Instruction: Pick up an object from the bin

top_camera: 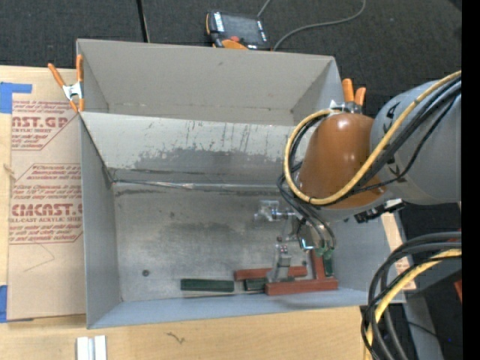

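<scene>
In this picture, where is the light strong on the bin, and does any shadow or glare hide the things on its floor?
Camera view: the upper back wall of the bin is evenly bright, with no hard glare; its floor is dimmer and streaked; the gripper hangs over the near right corner, partly covering the red-brown bars there; the dark green bar to their left lies unshaded.

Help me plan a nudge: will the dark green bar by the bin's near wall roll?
The dark green bar lies flat and slab-like, so it would probably slide, not roll. Straight edges suggest stiffness; thin, so likely light.
</scene>
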{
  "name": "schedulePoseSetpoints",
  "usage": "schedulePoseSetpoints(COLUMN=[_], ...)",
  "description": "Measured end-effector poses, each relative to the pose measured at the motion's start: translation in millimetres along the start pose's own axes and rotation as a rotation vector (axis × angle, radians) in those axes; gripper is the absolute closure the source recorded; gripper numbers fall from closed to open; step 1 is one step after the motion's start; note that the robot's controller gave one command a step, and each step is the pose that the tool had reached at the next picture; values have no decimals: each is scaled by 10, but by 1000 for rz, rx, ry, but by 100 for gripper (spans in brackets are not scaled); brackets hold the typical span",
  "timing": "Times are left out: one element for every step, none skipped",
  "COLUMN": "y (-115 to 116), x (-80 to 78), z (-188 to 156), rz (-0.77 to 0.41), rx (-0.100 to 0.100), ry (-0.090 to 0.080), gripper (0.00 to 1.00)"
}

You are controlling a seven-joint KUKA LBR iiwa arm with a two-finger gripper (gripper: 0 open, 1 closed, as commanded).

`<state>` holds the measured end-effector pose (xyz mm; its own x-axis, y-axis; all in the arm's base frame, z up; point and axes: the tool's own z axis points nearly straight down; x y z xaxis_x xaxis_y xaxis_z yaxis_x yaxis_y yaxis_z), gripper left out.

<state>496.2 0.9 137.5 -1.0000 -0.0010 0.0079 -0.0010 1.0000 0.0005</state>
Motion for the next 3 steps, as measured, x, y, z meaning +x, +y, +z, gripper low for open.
schedulePoseSetpoints(y=[-64,-64,-64], x=[106,84,99], z=[679,660,675], rz=[-73,-73,-73], rx=[0,0,0], ry=[-4,-15,-10], gripper=[0,100,0])
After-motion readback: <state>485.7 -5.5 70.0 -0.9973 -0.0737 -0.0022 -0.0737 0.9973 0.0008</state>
